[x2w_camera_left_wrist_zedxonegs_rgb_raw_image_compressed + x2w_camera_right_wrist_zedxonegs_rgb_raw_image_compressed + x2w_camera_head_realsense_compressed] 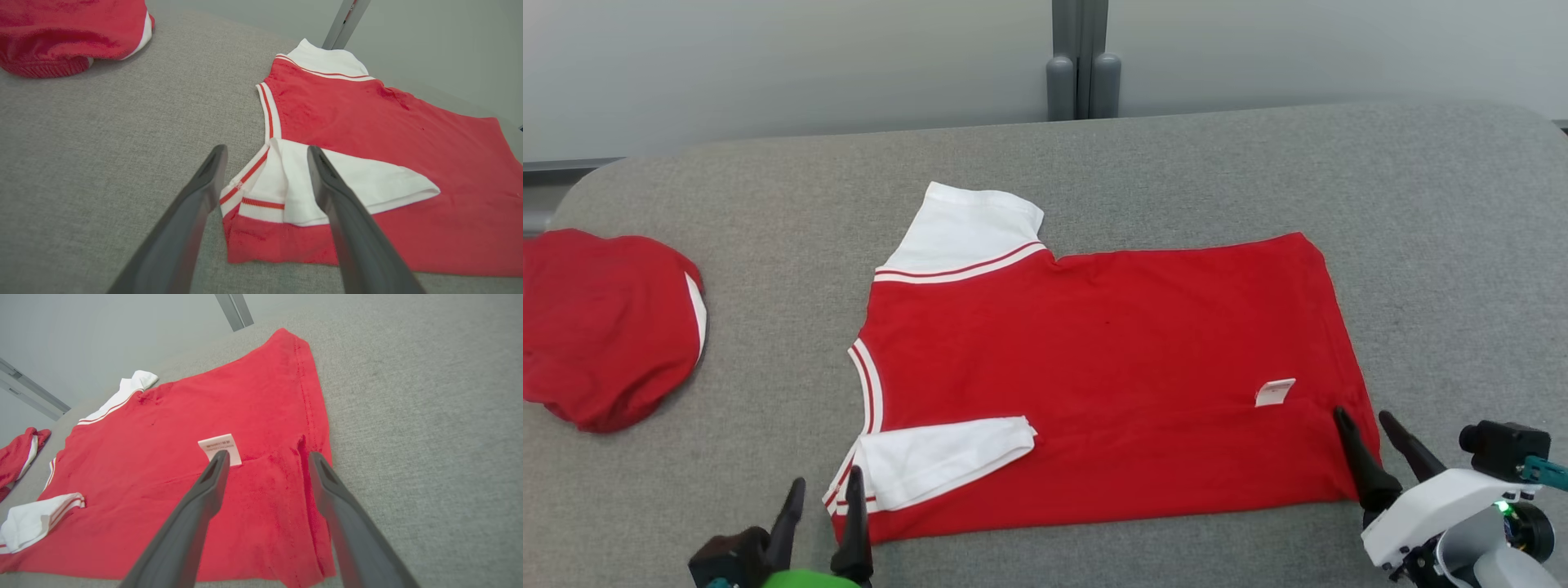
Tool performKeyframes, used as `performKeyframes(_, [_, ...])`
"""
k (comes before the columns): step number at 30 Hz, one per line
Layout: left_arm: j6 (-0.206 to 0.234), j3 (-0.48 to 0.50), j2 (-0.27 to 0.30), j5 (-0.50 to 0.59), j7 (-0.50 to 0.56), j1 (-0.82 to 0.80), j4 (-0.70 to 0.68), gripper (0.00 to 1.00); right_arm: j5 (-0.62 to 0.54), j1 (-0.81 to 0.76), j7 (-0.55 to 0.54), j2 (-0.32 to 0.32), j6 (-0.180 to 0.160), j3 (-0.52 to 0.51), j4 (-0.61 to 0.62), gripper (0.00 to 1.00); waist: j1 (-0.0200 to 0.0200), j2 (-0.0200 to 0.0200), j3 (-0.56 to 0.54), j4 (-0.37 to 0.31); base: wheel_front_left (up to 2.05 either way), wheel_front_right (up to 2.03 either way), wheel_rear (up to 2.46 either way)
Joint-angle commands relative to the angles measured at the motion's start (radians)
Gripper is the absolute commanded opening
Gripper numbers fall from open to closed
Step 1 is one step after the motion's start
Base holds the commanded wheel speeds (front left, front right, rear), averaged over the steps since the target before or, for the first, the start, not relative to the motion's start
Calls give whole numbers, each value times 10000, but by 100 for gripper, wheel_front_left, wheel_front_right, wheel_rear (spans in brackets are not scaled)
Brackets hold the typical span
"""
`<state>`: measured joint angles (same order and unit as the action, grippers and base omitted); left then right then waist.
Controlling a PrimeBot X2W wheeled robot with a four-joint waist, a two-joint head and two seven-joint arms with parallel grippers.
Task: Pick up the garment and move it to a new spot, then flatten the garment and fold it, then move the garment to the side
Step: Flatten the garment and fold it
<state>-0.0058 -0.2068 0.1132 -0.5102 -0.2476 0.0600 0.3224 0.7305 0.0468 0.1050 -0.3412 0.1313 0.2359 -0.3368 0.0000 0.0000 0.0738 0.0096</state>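
1 garment [1111,359] (flat) + 1 heap [605,327], L.

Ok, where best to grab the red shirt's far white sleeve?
Probably its cuff, coming from the far side: the far sleeve lies flat, sticking out past the shirt body, so the cuff is its free edge. The near sleeve is folded in.

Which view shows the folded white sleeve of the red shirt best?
The left wrist view: the sleeve lies close and large, folds clear. The head view shows it whole but small; the right wrist view, small at its left edge.
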Motion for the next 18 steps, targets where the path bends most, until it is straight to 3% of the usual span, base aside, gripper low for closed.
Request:
performKeyframes(1, [89,179,33,125,-116,-300,-200,100,-177,120,186,92,-9,-195,235,100,0,0,47,-32,0,0,0])
performKeyframes(10, [35,1793,-304,1320,-172,-805,-2220,100,-1291,578,1257,486,-11,-675,1485,100,0,0,218,-169,0,0,0])
performKeyframes(15, [129,2224,-379,2344,-175,-992,-2511,100,-2574,726,1548,630,-8,-616,2072,100,0,0,323,-238,0,0,0])
performKeyframes(18, [155,2398,-403,2723,-176,-1047,-2578,100,-2723,665,1608,992,-6,-682,2339,100,0,0,395,-280,0,0,0])
